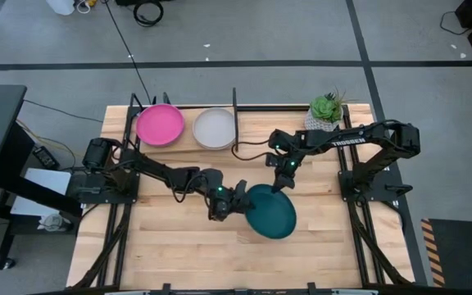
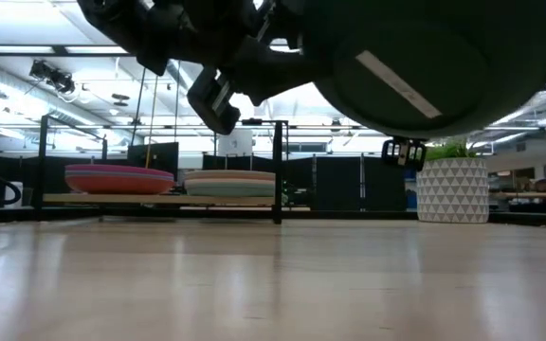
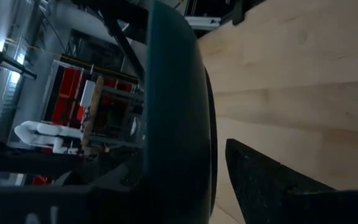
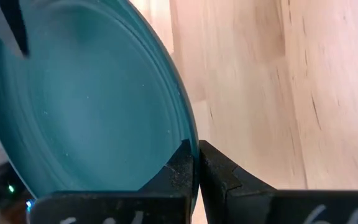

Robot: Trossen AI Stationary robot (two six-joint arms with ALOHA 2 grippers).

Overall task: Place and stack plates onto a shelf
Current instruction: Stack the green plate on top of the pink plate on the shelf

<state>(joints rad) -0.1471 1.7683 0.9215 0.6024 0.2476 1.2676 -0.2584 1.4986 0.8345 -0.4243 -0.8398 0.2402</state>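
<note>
**Dark teal plate held in the air by the right gripper, mid-handover**

A dark teal plate (image 1: 270, 211) hangs above the middle of the wooden table (image 1: 179, 254), clear of the surface; the low view shows its underside lifted well off the wood. Two grippers are at its rim. The left gripper (image 1: 238, 201) is at the rim at about nine o'clock on the plate, fingers open. The right gripper (image 1: 281, 185) grips at about twelve o'clock; its wrist view shows both fingers (image 4: 219, 171) clamped across the rim.

At eleven o'clock on the table stands the shelf (image 1: 238, 106), a low black rod rack. On it rest two stacks: one topped by a magenta plate (image 1: 160, 124), one just beside it topped by a grey-white plate (image 1: 214, 128). A potted plant (image 1: 326, 111) sits at the far right corner.

The step in hand appears to be a transfer between arms. Next, one gripper would likely need to carry the plate to the shelf and lower it level onto a stack.
</note>
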